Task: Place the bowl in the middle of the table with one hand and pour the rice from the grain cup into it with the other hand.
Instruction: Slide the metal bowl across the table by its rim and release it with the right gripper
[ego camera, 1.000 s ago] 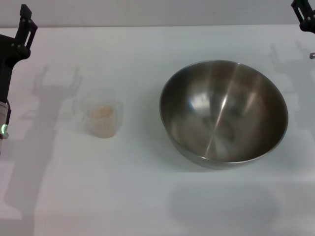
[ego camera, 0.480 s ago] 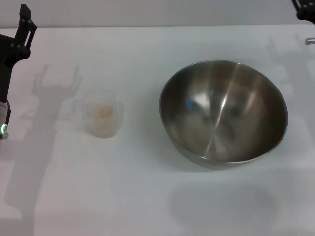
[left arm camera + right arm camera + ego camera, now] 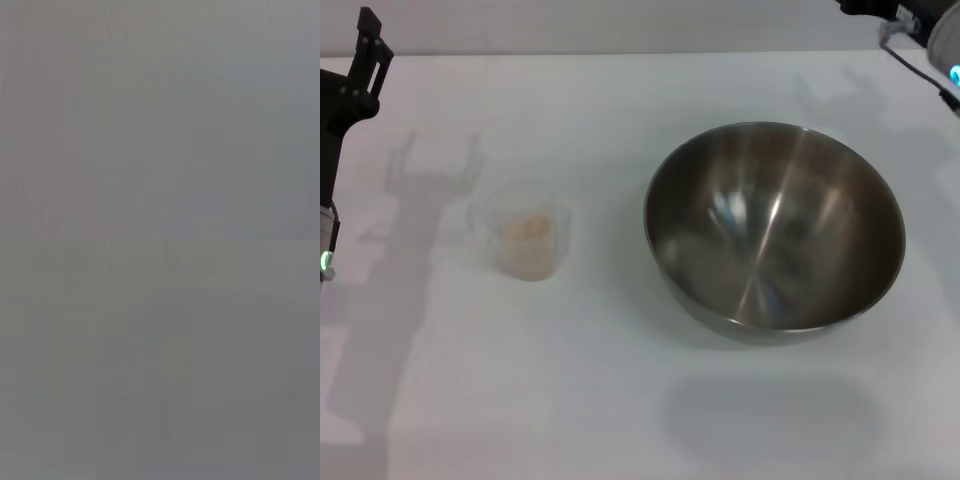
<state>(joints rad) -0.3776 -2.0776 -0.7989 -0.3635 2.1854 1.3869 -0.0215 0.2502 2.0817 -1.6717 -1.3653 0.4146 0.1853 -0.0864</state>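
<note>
On the right half of the plain white table (image 3: 620,420) sits the large round stainless-steel bowl (image 3: 775,230), its brushed inside shiny and bare. Well apart on the left stands the small clear plastic grain cup (image 3: 528,240), upright, holding pale beige rice (image 3: 528,228). Left claw (image 3: 365,50) hangs at the far left edge, right claw (image 3: 910,15) at the far right corner; both are spread.
</note>
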